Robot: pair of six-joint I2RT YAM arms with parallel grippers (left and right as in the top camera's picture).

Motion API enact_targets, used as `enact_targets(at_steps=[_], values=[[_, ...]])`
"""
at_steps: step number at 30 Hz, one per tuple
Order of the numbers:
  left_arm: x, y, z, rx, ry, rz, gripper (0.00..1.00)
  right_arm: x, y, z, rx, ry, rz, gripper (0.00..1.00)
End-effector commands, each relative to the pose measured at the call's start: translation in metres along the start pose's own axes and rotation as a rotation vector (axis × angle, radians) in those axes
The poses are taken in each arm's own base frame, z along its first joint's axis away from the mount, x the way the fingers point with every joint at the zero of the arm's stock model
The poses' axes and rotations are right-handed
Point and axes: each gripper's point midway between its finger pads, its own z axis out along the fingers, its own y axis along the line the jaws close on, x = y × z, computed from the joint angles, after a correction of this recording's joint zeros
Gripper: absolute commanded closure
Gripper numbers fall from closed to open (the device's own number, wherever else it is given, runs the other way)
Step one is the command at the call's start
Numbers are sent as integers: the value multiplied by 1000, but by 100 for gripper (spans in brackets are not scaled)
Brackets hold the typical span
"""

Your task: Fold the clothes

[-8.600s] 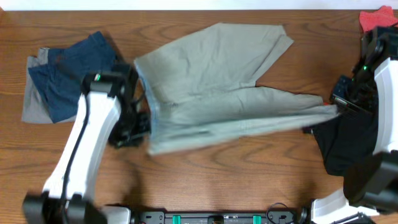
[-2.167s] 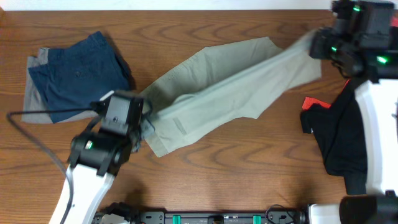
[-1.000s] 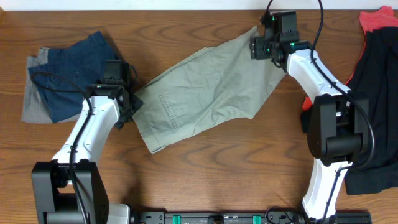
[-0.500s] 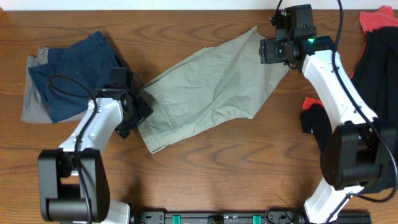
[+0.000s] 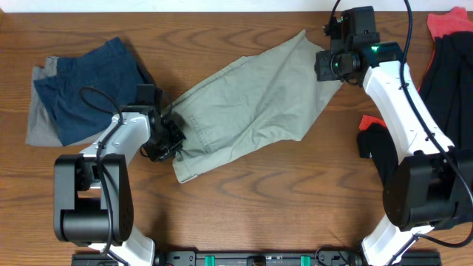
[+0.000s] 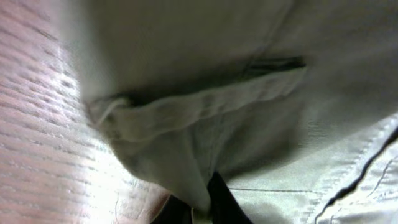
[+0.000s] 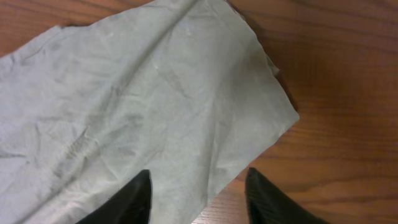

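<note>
Nearest in, the left gripper point(image 5: 167, 135) is down low on the brown wooden table point(image 5: 281, 199). Its fingers are pinched tight on a fold at the waistband end of the light khaki cotton shorts point(image 5: 247, 103). The left wrist view confirms it, with cloth squeezed between the dark fingertips point(image 6: 227, 208). From that grip the shorts lie spread flat, running diagonally away toward the far right, pocket seam showing. Off to the left, close by, navy blue shorts point(image 5: 89, 85) lie on top of a flat grey cloth point(image 5: 37, 122). A black garment point(image 5: 451, 81) is draped along the right edge. At the far leg hem, the right gripper point(image 5: 329, 65) hovers with jaws spread wide, gripping nothing, the hem corner point(image 7: 273, 106) just beyond its fingers. A red cloth point(image 5: 447, 22) sits at the far right corner.
</note>
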Motion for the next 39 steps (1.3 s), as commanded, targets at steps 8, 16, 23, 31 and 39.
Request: enact_targets(at_steps=[8, 16, 23, 31, 39], values=[[9, 20, -47, -129, 22, 96, 93, 10, 41, -6, -165, 41, -93, 99], [13, 1, -124, -48, -122, 152, 94, 56, 106, 14, -343, 192, -165, 99], [26, -4, -159, 25, -217, 174, 94, 109, 168, 45, -423, 304, -278, 99], [47, -7, -169, 87, -177, 182, 94, 175, 237, 80, -463, 411, -407, 99], [58, -12, -186, 131, -192, 200, 94, 216, 270, 106, -463, 477, -402, 99]])
